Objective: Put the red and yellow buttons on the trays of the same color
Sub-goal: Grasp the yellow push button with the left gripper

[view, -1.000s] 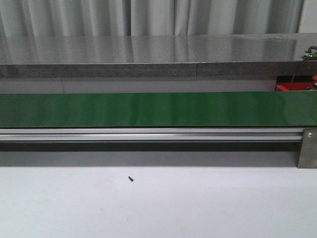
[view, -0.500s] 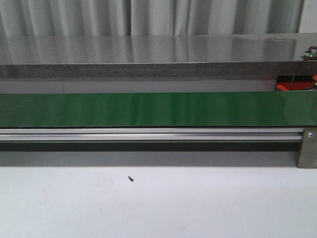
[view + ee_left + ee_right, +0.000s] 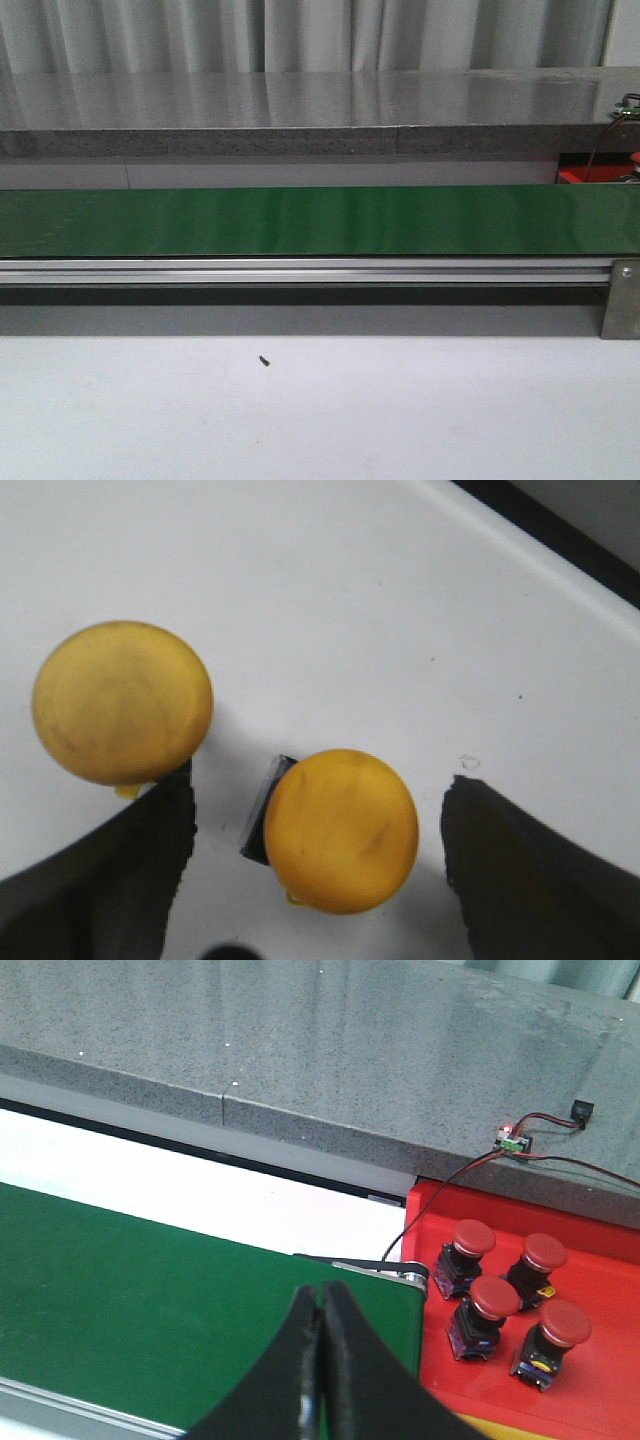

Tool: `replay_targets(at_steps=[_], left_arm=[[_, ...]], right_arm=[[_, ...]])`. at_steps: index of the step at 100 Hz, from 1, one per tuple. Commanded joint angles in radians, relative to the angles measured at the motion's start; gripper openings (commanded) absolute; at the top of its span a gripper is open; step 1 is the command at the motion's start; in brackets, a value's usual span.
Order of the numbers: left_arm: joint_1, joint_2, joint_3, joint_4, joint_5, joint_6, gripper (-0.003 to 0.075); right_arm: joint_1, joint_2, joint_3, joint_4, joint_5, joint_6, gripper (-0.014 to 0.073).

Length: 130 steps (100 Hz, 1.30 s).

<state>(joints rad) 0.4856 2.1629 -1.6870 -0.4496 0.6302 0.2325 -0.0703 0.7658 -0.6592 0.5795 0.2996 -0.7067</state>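
Observation:
In the left wrist view two yellow buttons lie on a white surface. One yellow button (image 3: pixel 342 830) sits between the fingers of my open left gripper (image 3: pixel 320 780), touching neither finger. The other yellow button (image 3: pixel 122 702) lies just outside one finger. In the right wrist view my right gripper (image 3: pixel 321 1292) is shut on nothing, above the end of the green belt (image 3: pixel 150 1280). Beside that belt end is the red tray (image 3: pixel 600 1245), holding several red buttons (image 3: pixel 497 1300) that stand upright. A thin yellow strip (image 3: pixel 500 1430) shows under the red tray's edge. Neither gripper appears in the front view.
The green conveyor belt (image 3: pixel 300 220) runs across the front view with nothing on it, above an aluminium rail (image 3: pixel 300 270). A grey stone ledge (image 3: pixel 300 110) lies behind it. A corner of the red tray (image 3: pixel 578 175) shows at far right. A small circuit board with wires (image 3: pixel 515 1140) sits on the ledge.

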Motion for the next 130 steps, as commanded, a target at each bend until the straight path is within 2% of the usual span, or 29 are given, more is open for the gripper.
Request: replay_targets(at_steps=[1, 48, 67, 86, 98, 112, 130], left_arm=[[-0.001, -0.044, -0.031, -0.029, -0.045, -0.01, 0.0499], [-0.022, -0.028, -0.031, -0.029, -0.122, -0.01, 0.0486], [-0.022, -0.028, -0.031, -0.029, -0.122, -0.01, 0.0376], [-0.022, -0.028, -0.031, -0.035, -0.122, -0.01, 0.0188], [-0.022, -0.036, -0.032, -0.048, -0.106, -0.01, 0.0102], [-0.022, -0.069, -0.032, -0.054, -0.065, -0.01, 0.0061], [-0.022, -0.153, -0.032, -0.054, -0.019, 0.001, 0.0061]], right_arm=[[0.002, -0.009, -0.028, 0.016, -0.061, -0.001, -0.0068], [0.002, -0.009, -0.028, 0.016, -0.061, -0.001, -0.0068], [0.002, -0.009, -0.028, 0.016, -0.061, -0.001, -0.0068], [0.002, -0.009, -0.028, 0.016, -0.061, -0.001, -0.0068], [0.002, -0.009, -0.028, 0.016, -0.061, -0.001, -0.0068], [0.002, -0.009, -0.028, 0.016, -0.061, -0.001, -0.0068], [0.002, -0.009, -0.028, 0.016, -0.061, -0.001, -0.0068]])
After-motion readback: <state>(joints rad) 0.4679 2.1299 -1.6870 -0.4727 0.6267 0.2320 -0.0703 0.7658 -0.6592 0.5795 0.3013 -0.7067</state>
